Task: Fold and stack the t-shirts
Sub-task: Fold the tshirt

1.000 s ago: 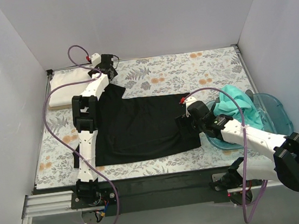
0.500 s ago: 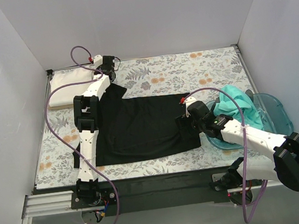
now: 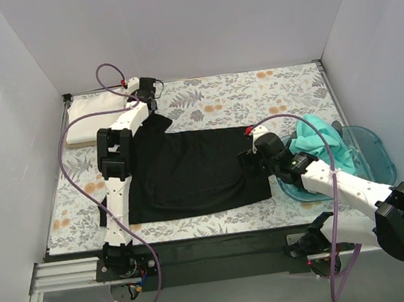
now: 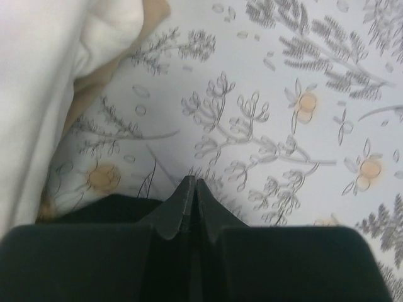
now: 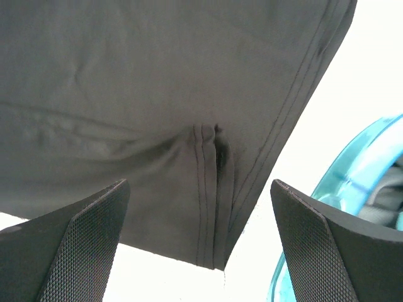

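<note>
Watching top view: left pincer (image 3: 148,93) sits at black shirt's (image 3: 190,171) far sleeve, white shirt (image 3: 93,114) just left of it; right pincer (image 3: 251,157) over the hem, teal shirt (image 3: 319,140) to its right.
Left wrist: I read fingers (image 4: 179,207) pressed together; whether cloth is caught, I cannot tell.
Right wrist: fingers (image 5: 94,220) wide apart above the hem fold.
</note>
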